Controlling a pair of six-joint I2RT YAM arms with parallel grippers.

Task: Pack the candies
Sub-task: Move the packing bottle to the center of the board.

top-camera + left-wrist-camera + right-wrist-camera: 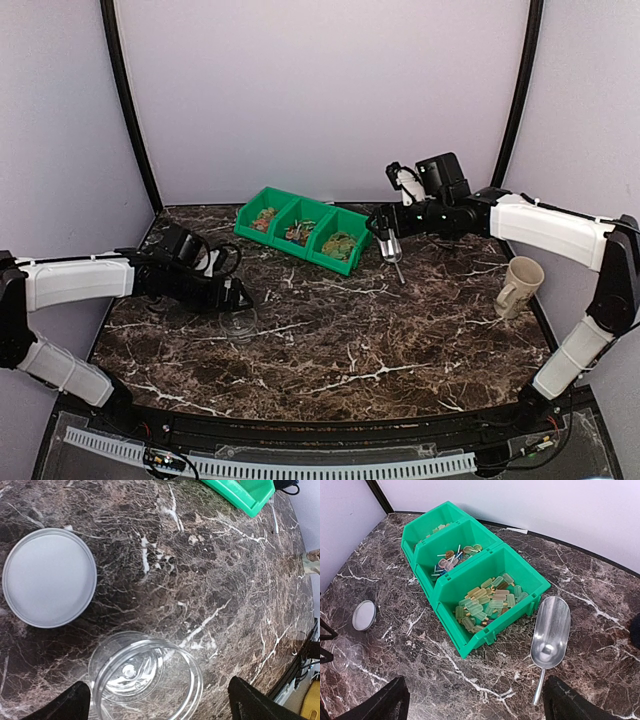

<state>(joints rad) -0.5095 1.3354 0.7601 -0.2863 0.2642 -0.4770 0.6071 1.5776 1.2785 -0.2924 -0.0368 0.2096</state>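
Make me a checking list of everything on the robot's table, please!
Surface: dark marbled table, no spills seen.
Job's things: candies sit in the green bin; clear jar upright, open, looks empty; lid lies flat beside it, apart; metal scoop lies empty next to the bin.
Clutter: beige mug near the table's right edge.
Grippers: left gripper open over the jar; right gripper open above bin and scoop, holding nothing.
Cables: wires along the near rail, off the table.
Surroundings: plain pale walls.
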